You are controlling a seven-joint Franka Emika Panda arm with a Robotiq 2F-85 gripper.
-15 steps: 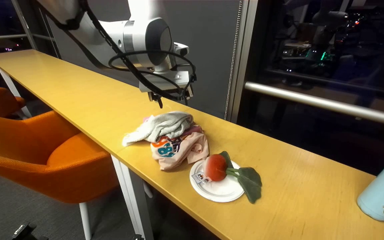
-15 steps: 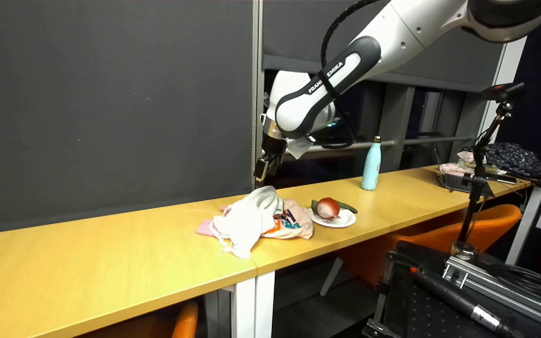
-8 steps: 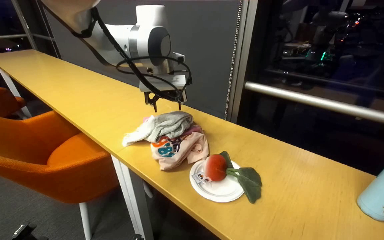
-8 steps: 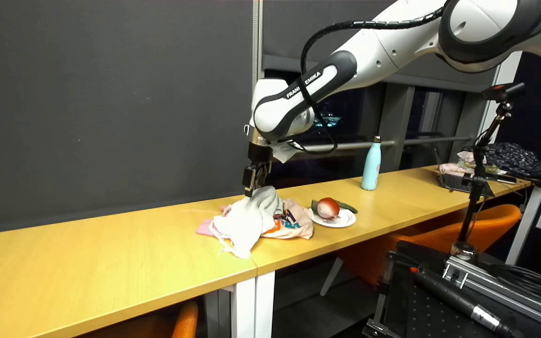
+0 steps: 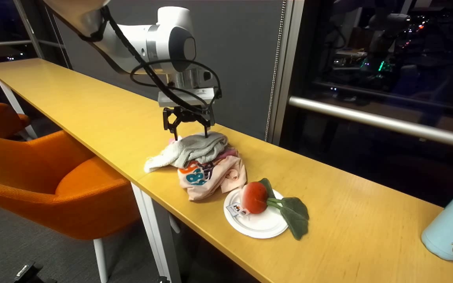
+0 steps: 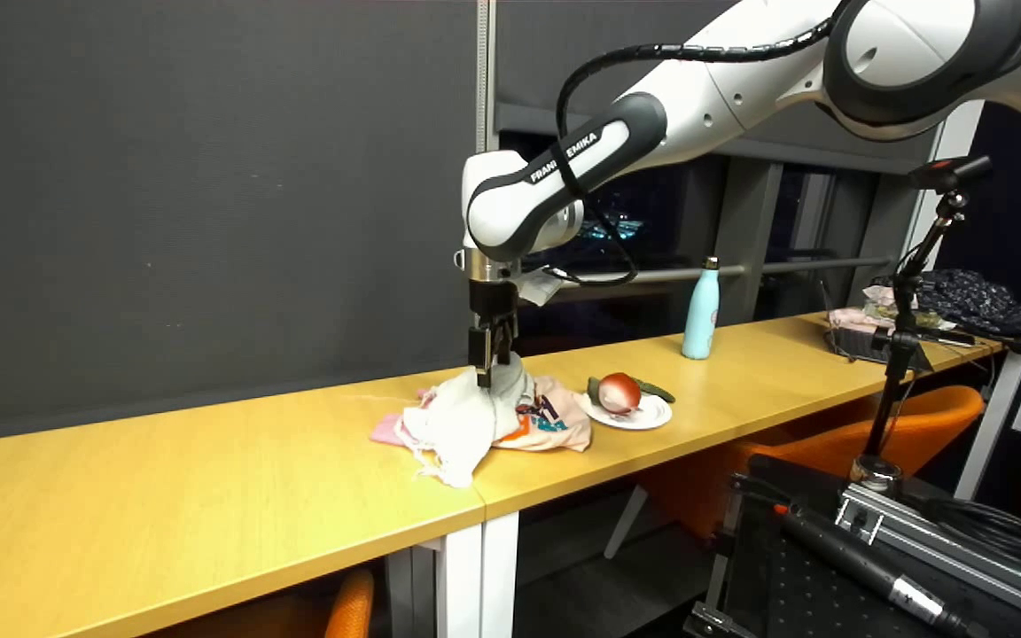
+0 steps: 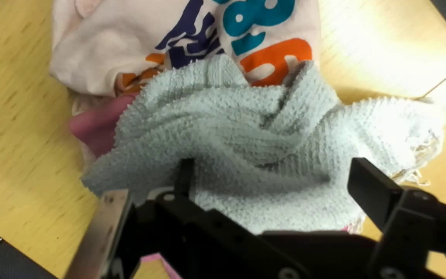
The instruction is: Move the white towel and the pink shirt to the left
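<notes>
Yellow table, towel, dark window, chair

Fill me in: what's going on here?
A white-and-black robot arm has its open black two-fingered tool over a crumpled white ribbed towel. Nothing is gripped yet; whether the fingertips touch the cloth is unclear. The towel partly covers a pale pink printed fabric shirt, both heaped on the yellow wooden table.
</notes>
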